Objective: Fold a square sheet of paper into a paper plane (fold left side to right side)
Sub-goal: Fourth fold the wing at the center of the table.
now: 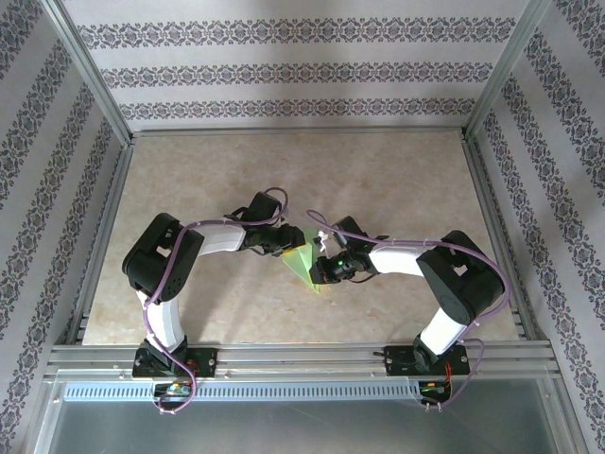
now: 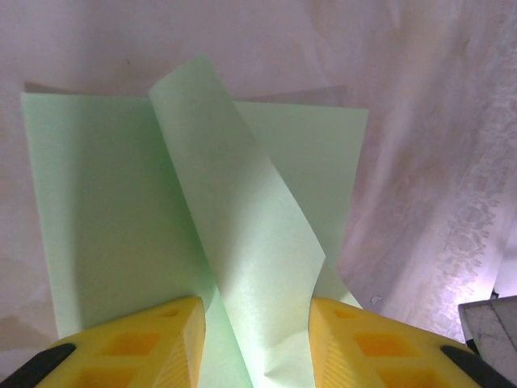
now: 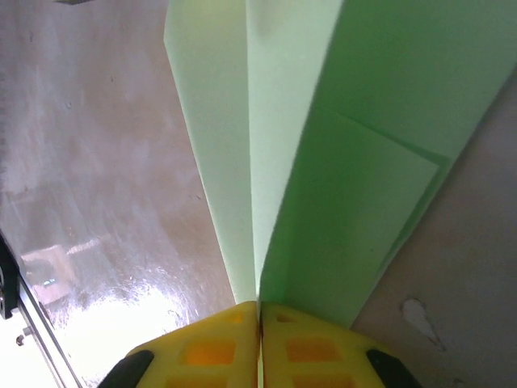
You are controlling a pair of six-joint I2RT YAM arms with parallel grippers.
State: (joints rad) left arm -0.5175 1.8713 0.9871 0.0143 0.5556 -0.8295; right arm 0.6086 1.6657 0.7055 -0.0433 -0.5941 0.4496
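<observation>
Holding the green sheet [image 1: 304, 265] mid-fold at the centre of the table [image 1: 378, 180], betw. both arms.
Right tool [image 3: 259, 314] is nearly closed on a folded edge of the sheet; the paper goes into the seam betw. its fingers. Left tool [image 2: 257, 317] has its jaws apart, and a loose flap rises betw. its fingers [image 2: 174, 331] and curls over; I see no pinch there. The paper looks to me very light and thin, w/ some stiffness: it holds a fold, and I think it tears or creases wrongly if pulled. I would take it at an edge near the crease, w/ a light pinch.
</observation>
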